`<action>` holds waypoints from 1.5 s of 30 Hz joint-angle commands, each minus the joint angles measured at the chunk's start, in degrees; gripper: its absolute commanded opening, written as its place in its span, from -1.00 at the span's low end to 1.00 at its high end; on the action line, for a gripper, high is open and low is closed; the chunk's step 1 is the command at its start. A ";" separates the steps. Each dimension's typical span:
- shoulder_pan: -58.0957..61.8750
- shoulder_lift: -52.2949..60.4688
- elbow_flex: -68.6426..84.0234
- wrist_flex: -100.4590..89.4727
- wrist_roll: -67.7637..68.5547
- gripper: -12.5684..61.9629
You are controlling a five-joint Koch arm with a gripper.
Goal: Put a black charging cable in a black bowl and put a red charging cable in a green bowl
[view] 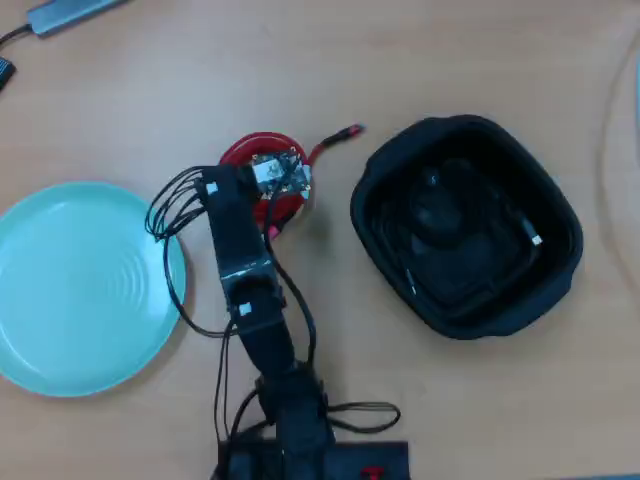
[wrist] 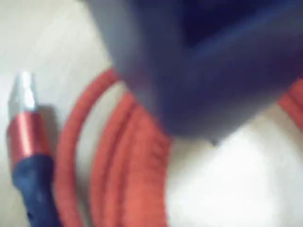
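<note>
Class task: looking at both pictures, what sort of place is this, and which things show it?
Probably a desk or hobby workbench, not a kitchen: a light wooden tabletop, a small black robot arm trailing loose wires, and a grey flat gadget at the top edge of the overhead view.

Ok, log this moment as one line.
black charging cable: in black bowl | gripper: over red charging cable | green bowl: empty

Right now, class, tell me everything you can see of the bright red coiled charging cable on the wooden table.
The bright red coiled charging cable lies flat on the wooden table between the pale green dish and the black bowl. It is cord wound in round loops; a free end with a red plug points toward the bowl. The arm's gripper hangs over the coil, hiding much of it; contact cannot be told.
</note>
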 commanded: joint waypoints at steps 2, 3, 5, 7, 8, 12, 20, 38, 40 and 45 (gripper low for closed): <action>-0.53 0.88 -4.66 1.41 1.05 -0.67; -0.44 0.88 -4.66 1.49 0.97 -0.74; -0.35 0.97 -4.66 1.76 0.97 -0.88; -0.35 0.97 -4.66 1.93 0.97 -0.87; -0.26 0.97 -4.66 1.93 0.97 -0.87; -0.18 1.32 -4.75 1.85 0.88 -0.86; 0.18 13.10 -4.75 1.85 -0.70 -0.86; 0.18 29.27 -4.04 -1.67 -14.33 -0.86; -0.09 31.29 -3.52 -1.49 -15.38 -0.86; -2.99 37.09 -0.70 -1.76 -16.26 -0.86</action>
